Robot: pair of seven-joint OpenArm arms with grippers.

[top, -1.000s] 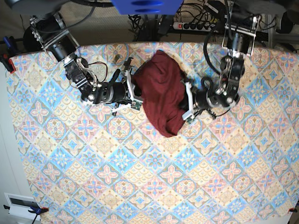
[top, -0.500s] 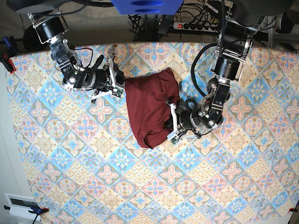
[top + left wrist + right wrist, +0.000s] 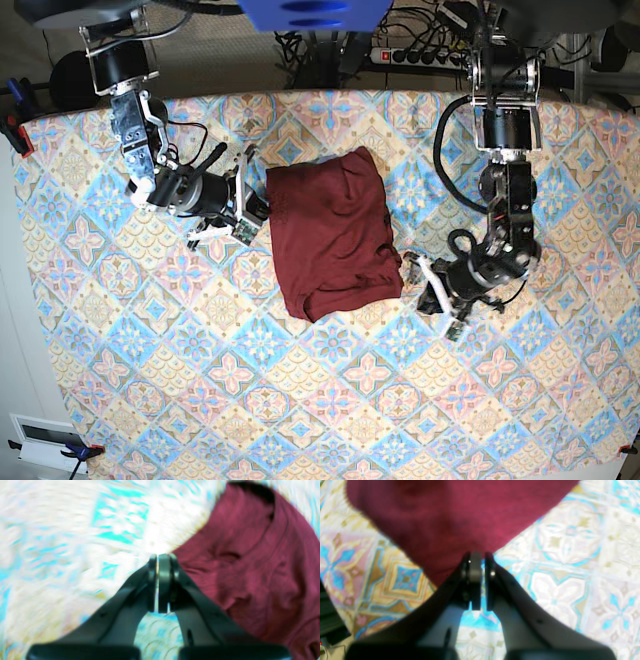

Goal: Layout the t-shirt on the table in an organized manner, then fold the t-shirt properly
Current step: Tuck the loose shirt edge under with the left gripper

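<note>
I am holding the maroon t-shirt (image 3: 325, 225) by two edges, and I am judging the step in hand to be laying it out, with folding still to come. My left gripper (image 3: 160, 557) is pinching the knit at its tips, and my right gripper (image 3: 481, 555) is nipping the opposite side, its fingers nearly together. The shirt is lying between my two arms on the diamond-patterned tablecloth (image 3: 210, 400), bunched and creased, its lower end curling into a rolled lip. The next move is calling for an even, gentle outward pull, both grippers working level and low so the layers are opening flat. I am watching for a slip, since my grip on each side is looking shallow.
</note>
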